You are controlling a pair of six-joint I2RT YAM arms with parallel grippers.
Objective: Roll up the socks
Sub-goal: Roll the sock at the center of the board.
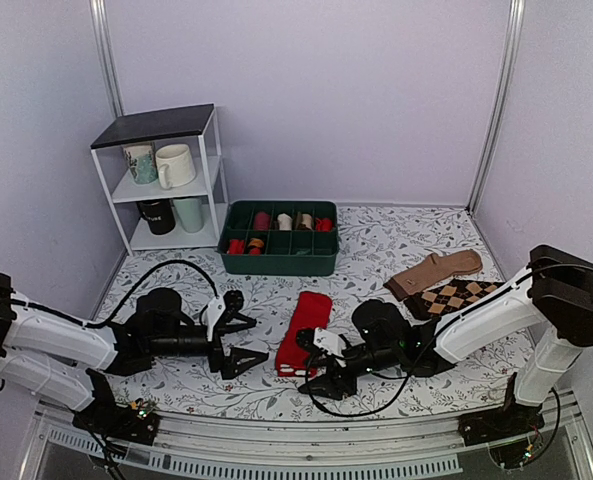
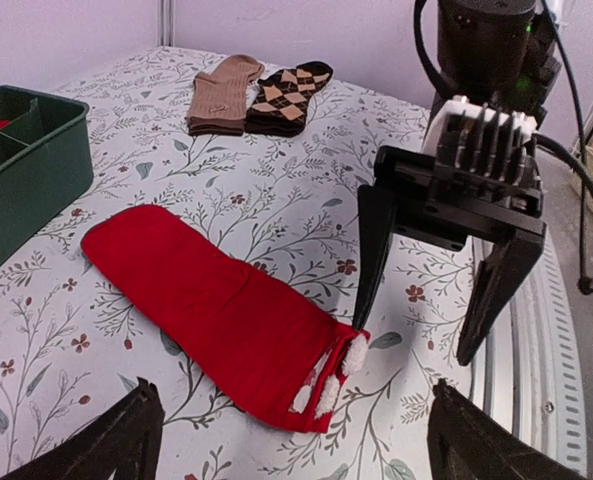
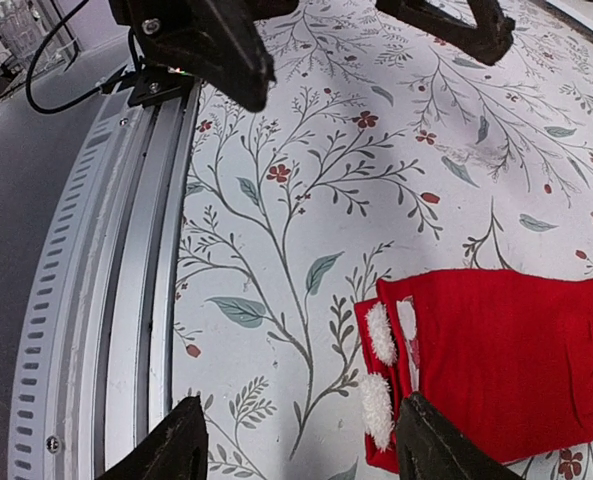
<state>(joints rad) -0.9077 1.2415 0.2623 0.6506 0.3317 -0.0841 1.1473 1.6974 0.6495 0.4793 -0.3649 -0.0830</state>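
Note:
The red socks (image 1: 304, 330) lie flat as a long strip on the flowered tablecloth, one on top of the other, with white fluffy patches at their near end (image 2: 356, 355). My left gripper (image 1: 256, 340) is open and empty just left of that near end; the socks (image 2: 206, 300) lie ahead between its spread fingers (image 2: 126, 440). My right gripper (image 1: 306, 370) is open at the socks' near end, and in the left wrist view one of its fingertips (image 2: 363, 325) stands at the sock's corner. In the right wrist view the socks (image 3: 506, 350) lie by its right finger (image 3: 436, 450).
A green divided bin (image 1: 279, 262) holding rolled socks stands behind the red socks. A tan sock (image 1: 436, 272) and a brown argyle sock (image 1: 456, 297) lie at the right. A white shelf (image 1: 166, 125) with mugs stands at the back left. The metal rail (image 3: 126, 250) runs along the near edge.

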